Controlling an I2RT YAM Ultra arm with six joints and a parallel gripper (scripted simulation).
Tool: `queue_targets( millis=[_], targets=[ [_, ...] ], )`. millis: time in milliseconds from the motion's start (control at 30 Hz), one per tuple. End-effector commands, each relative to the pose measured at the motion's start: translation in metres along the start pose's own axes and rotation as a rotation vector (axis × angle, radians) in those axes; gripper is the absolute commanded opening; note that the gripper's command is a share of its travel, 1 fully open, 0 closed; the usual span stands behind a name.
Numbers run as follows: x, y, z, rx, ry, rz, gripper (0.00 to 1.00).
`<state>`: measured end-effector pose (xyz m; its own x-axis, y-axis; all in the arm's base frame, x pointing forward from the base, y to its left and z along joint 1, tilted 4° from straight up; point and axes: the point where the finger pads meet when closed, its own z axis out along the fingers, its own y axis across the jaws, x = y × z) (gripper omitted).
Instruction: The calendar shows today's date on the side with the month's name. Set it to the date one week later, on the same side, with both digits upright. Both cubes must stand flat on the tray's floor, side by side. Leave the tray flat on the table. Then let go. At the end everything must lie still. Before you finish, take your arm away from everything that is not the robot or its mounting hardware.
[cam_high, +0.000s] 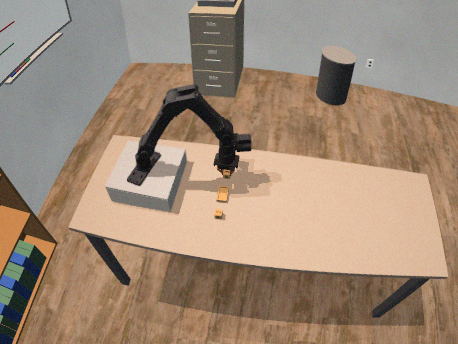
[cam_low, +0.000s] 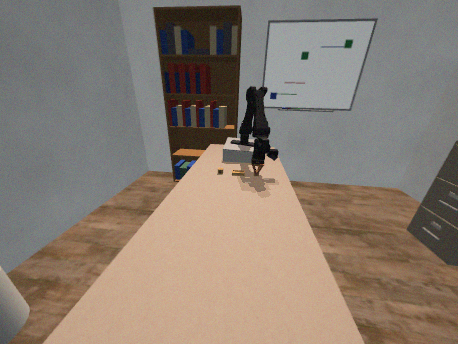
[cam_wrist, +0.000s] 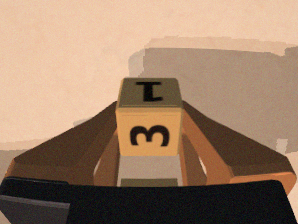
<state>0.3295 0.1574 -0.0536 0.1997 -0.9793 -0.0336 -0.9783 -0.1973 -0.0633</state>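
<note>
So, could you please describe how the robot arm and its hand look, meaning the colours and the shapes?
The arm is matte black, built of chunky rounded links, and it stands on a flat black plate atop a pale grey block. The hand has a wide black body and two orange-brown fingers, broad at the base and tapering to the tips. No cables or markings can be made out.
</note>
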Motion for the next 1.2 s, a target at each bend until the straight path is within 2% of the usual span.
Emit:
queue_targets(
  millis=[0, 667, 767, 900, 967, 1167],
  targets=[
    [-0.001, -0.002, -0.003, 0.01, -0.004, 0.0, 0.26],
    [-0.001, -0.002, -0.006, 0.01, -0.004, 0.0, 0.26],
    [-0.001, -0.002, -0.018, 0.01, -0.004, 0.0, 0.26],
    [-0.001, -0.002, -0.045, 0.01, -0.004, 0.0, 0.26],
    [-0.001, -0.002, -0.045, 0.01, -0.004, 0.0, 0.26],
    [-0.001, -0.002, -0.088, 0.01, -0.004, 0.0, 0.26]
  ],
)
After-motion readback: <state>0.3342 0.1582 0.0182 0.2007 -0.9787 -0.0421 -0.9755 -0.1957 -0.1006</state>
